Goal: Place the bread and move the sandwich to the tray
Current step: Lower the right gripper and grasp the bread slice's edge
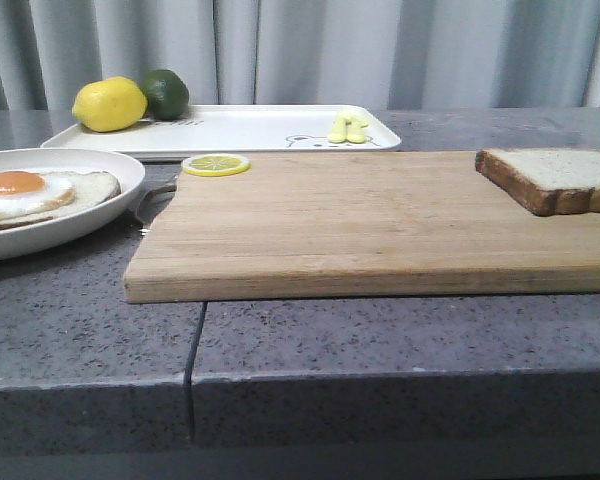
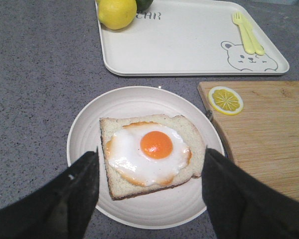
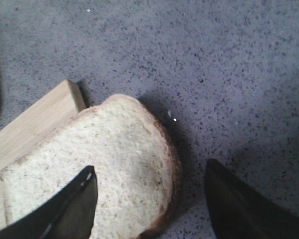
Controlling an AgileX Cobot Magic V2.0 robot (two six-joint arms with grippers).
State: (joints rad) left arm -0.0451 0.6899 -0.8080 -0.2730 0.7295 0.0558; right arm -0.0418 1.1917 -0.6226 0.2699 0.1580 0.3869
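Two arms work over a grey speckled table [image 1: 80,330], though neither shows in the front view. A wooden cutting board [image 1: 360,225] lies across the middle of the table, and the tray [image 1: 240,130] sits behind it, carrying a lemon [image 1: 109,104], an avocado [image 1: 167,92] and a small yellow fork [image 1: 348,128]. Left of the board, the round plate [image 1: 120,175] holds the sandwich [image 2: 149,152], so far one bread slice topped with a fried egg. The bread [image 1: 555,178] rests at the board's right end; in the right wrist view its far edge overhangs the board's corner above the table. A lemon slice [image 1: 216,164] lies on the board's back left corner.

The left gripper [image 2: 149,184] looks down on the plate, jaws spread wide to either side of the egg-topped slice, grasping nothing. The right gripper [image 3: 149,199] hangs over the bread, jaws likewise parted, one finger above the slice and the other above bare table; whether it touches the bread is unclear.
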